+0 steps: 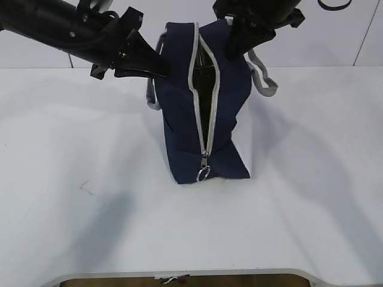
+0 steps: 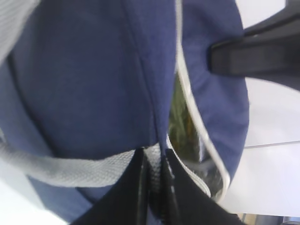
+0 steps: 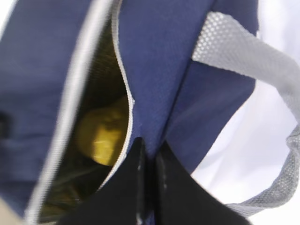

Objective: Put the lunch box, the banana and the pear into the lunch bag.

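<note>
The navy lunch bag stands upright mid-table, its grey zipper open along the top and the ring pull hanging at the near end. My left gripper is shut on the bag's left rim, pinching the grey strap between its jaws. My right gripper is shut on the navy fabric of the right rim. Through the slot a roundish yellow fruit, seemingly the pear, lies inside the bag. The lunch box and the banana are hidden.
The bag's right grey handle droops over the white table. The table's front edge runs along the bottom of the exterior view. In the left wrist view the right gripper's black finger shows across the bag.
</note>
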`<action>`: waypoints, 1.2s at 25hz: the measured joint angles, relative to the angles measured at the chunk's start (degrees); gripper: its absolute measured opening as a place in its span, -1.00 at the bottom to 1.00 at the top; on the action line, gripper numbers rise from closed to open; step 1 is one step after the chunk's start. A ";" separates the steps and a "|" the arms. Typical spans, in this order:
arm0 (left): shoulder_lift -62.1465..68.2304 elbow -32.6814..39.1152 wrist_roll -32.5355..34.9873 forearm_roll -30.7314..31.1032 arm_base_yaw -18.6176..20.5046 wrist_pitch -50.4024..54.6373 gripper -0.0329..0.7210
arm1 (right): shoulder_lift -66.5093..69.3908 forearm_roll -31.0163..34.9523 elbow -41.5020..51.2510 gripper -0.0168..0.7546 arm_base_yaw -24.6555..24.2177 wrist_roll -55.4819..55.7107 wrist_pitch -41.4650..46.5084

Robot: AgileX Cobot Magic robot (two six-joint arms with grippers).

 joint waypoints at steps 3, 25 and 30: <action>0.00 0.00 -0.10 -0.20 0.00 -0.11 -0.86 | 0.00 2.73 0.09 -0.92 0.00 0.09 0.00; 0.00 0.00 -2.43 1.90 -0.59 -0.14 -0.71 | 0.00 3.89 1.35 -0.89 0.00 1.19 -0.11; 0.00 0.00 -2.51 1.20 -0.59 0.43 0.06 | 0.00 4.25 1.35 -0.33 0.00 2.76 -0.11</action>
